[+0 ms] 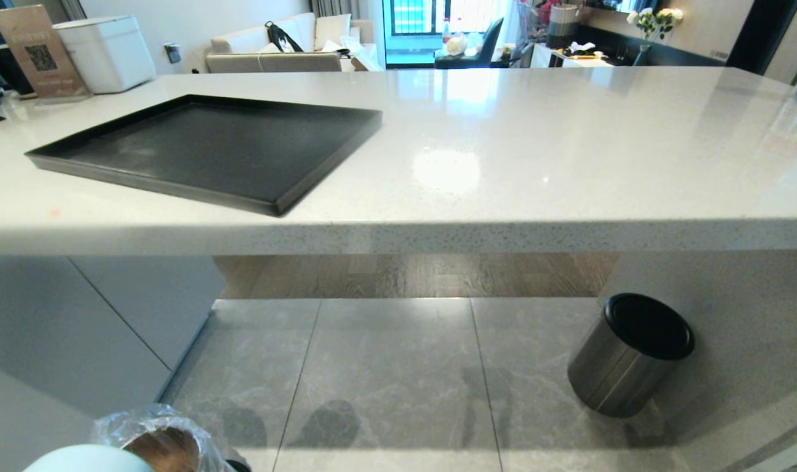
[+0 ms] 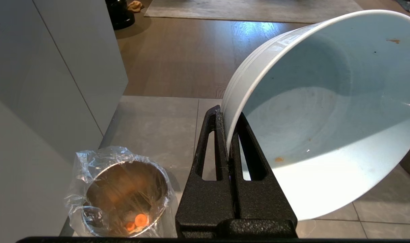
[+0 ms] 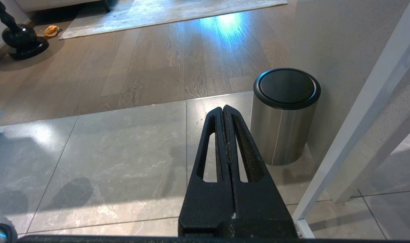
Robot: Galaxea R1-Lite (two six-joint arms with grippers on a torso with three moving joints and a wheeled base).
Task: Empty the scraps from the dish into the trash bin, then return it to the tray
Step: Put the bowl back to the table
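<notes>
Dump looks done: scraps (image 2: 137,221) in trash bin (image 2: 120,192), left gripper (image 2: 226,116) pinching emptied dish (image 2: 326,114) rim. Next: lift to tray (image 1: 208,147). Right gripper (image 3: 223,113) closed, empty.

Bright window glare on countertop (image 1: 450,170)

Trays: one, a flat black tray (image 1: 201,151) on the bench (image 1: 536,151).
Benches: one, pale and speckled.
Dishes: one pale blue-white dish (image 2: 326,111), with another point at (image 1: 86,459).
Lined bins: one steel trash bin (image 2: 124,192) with a clear liner, also at (image 1: 168,436).
Lidded bins: one grey black-topped bin (image 1: 628,354), also at (image 3: 284,114).
Scraps: two orange carrot slices (image 2: 137,221) can be counted inside the lined bin; any paler pieces there are too blurred to count.
End effectors: two, the left end effector (image 2: 226,135) and the right end effector (image 3: 223,111).
White boxes: one white box (image 1: 106,52) at the bench's far left.
Signs: one brown sign (image 1: 39,52) beside that box.
</notes>
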